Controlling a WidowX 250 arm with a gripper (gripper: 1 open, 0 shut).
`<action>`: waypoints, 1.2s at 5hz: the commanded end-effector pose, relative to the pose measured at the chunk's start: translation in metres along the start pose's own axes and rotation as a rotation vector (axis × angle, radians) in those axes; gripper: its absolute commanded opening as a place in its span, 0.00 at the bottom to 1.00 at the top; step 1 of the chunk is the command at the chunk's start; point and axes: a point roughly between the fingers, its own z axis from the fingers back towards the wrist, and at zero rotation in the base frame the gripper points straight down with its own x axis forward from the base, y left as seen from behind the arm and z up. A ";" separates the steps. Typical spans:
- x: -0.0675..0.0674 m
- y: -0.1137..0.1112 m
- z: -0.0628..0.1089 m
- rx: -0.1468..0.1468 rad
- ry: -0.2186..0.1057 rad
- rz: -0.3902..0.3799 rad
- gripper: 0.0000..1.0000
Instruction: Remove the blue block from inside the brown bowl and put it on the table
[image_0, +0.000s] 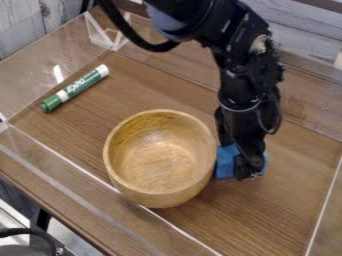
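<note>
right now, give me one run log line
blue block on table | touching bowl: cannot tell | fingers at block, opening unclear | bowl empty
</note>
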 end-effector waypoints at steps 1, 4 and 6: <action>0.009 0.004 0.013 0.018 -0.061 0.015 1.00; 0.010 0.000 0.010 -0.018 -0.082 0.057 1.00; 0.010 -0.002 0.010 -0.042 -0.097 0.090 1.00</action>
